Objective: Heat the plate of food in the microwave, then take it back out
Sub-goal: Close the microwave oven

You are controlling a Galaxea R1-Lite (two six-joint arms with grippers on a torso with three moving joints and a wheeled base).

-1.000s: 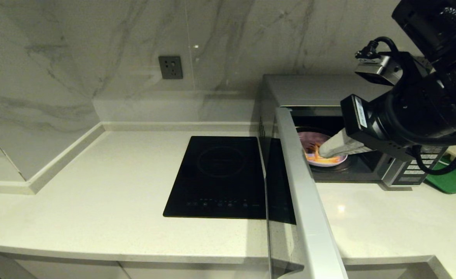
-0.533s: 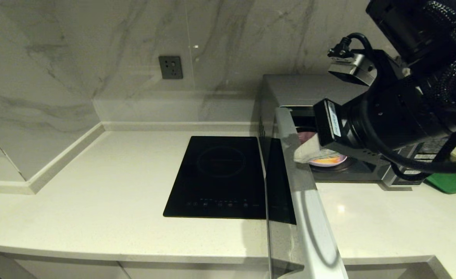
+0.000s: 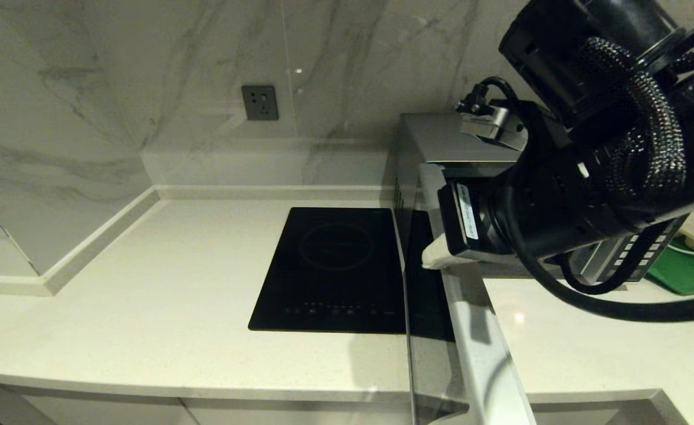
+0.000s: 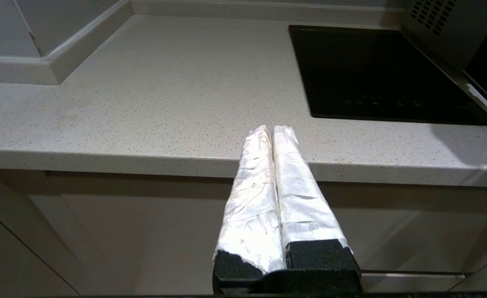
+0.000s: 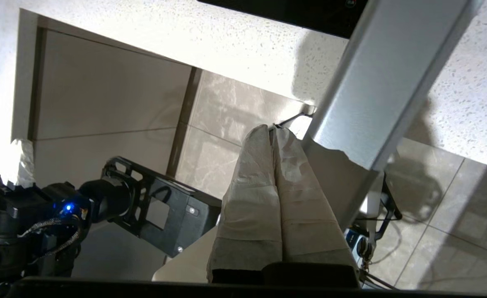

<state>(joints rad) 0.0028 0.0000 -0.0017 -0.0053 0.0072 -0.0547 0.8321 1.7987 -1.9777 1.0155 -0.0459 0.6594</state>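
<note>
Item one, the microwave (image 3: 441, 137): we record a silver box standing at the back right of the pale speckled countertop (image 3: 164, 283), its door (image 3: 471, 330) swung wide open toward us so that the silver edge of the door runs forward past the counter's front lip. Its button panel (image 3: 630, 257) shows in part below the right arm. Item two, the plate of food: we cannot see it in any view, since the right arm's black wrist covers the oven opening in the head view, so we cannot tell where it lies. Item three, the right gripper (image 3: 432, 255): its white-wrapped fingers are pressed together with nothing between them, and the tip sits at the open door's silver edge, just above it; from the right wrist view (image 5: 271, 134) the fingers lie right beside that silver strip, though whether they touch it is hard for us to judge. Item four, the left gripper (image 4: 271, 131): parked low in front of the counter's front edge, its two wrapped fingers closed flat against each other and holding nothing. Item five, the black induction hob (image 3: 335, 268): set flat into the countertop just left of the microwave. Item six, a grey wall socket (image 3: 259, 103) on the marble backsplash. Item seven, a green tray (image 3: 686, 273) at the far right, beside the microwave.
</note>
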